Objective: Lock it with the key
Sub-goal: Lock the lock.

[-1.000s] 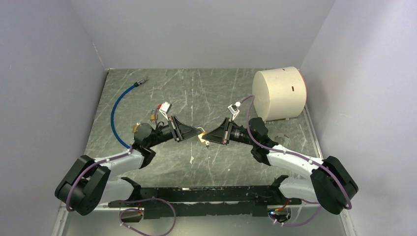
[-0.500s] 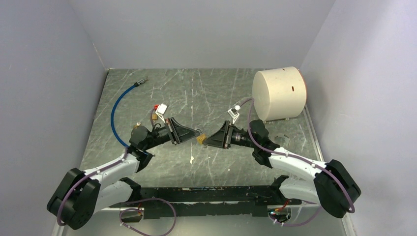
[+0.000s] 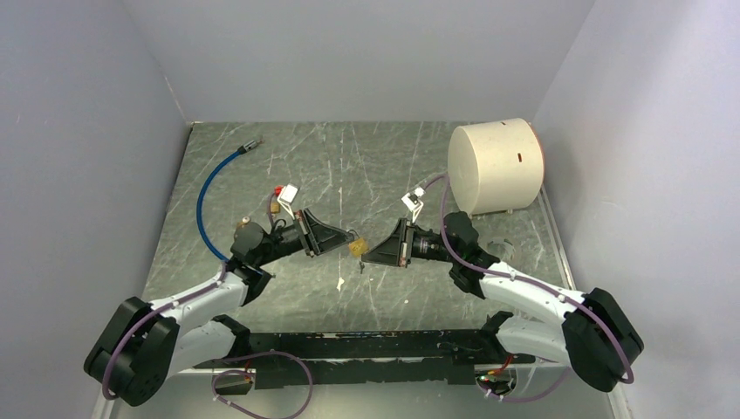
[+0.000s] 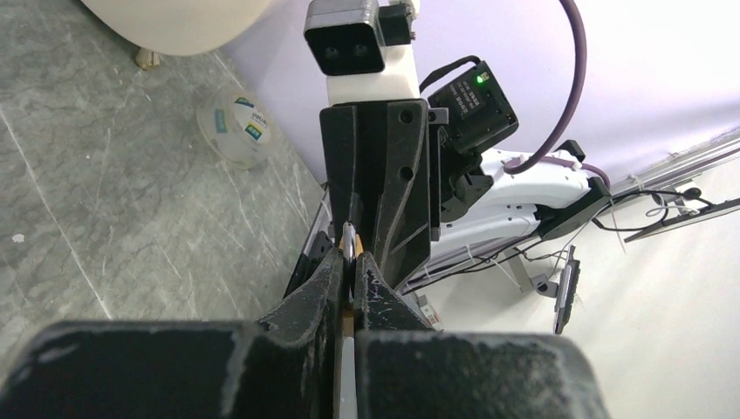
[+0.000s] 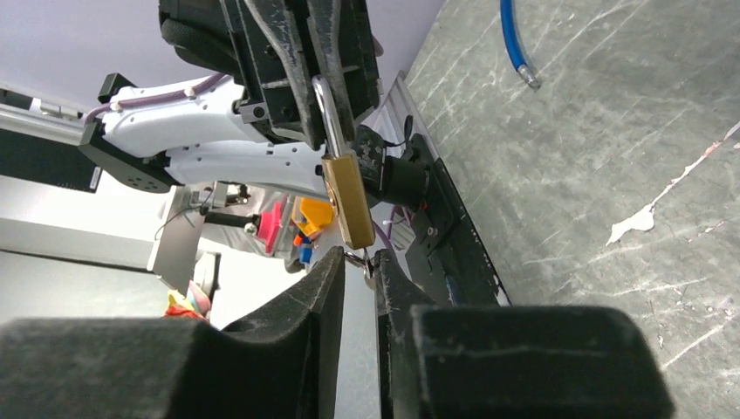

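Regripping the key, your right hand narrows around it again, though I can't tell if it's clamped, while your left hand clenches the padlock, so hold the turn.

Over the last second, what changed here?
The right gripper shifted slightly toward the near edge; the left arm's base and elbow swung outward. The right gripper now has its jaws slightly apart around the key. Unchanged: the left gripper is still clamped on the shackle, and the drum and blue cable have not moved.
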Robot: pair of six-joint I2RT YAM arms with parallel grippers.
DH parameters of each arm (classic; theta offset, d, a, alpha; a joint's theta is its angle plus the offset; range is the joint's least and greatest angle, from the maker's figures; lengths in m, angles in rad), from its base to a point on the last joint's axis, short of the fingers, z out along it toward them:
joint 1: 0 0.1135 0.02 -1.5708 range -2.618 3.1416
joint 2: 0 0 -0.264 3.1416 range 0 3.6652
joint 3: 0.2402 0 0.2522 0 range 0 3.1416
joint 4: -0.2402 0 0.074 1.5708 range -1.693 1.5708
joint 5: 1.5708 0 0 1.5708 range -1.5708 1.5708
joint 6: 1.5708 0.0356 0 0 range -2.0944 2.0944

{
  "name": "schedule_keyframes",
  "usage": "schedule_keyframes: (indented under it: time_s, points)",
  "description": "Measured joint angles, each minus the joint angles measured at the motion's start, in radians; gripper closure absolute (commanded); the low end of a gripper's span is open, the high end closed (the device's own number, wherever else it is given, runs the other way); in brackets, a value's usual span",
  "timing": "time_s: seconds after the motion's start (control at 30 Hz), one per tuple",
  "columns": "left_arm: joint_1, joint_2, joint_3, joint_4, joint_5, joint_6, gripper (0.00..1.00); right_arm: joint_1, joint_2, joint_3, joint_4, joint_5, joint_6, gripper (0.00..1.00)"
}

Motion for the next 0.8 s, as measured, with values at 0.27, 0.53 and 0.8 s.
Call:
schedule_keyframes:
  time_s: [0.27,0.53,0.8]
  points:
    - [0.0,0.013,0.0,0.008,0.005,-0.004,0.98,-0.002,0.026,0.005,0.026,-0.016,0.0,0.99]
    - [0.003,0.011,0.0,-0.003,-0.006,-0.01,0.98,-0.002,0.06,0.005,0.075,-0.034,0.011,1.0]
    - [-0.001,-0.015,0.0,-0.03,-0.016,-0.008,0.97,0.0,0.067,-0.03,0.154,-0.045,0.037,1.0]
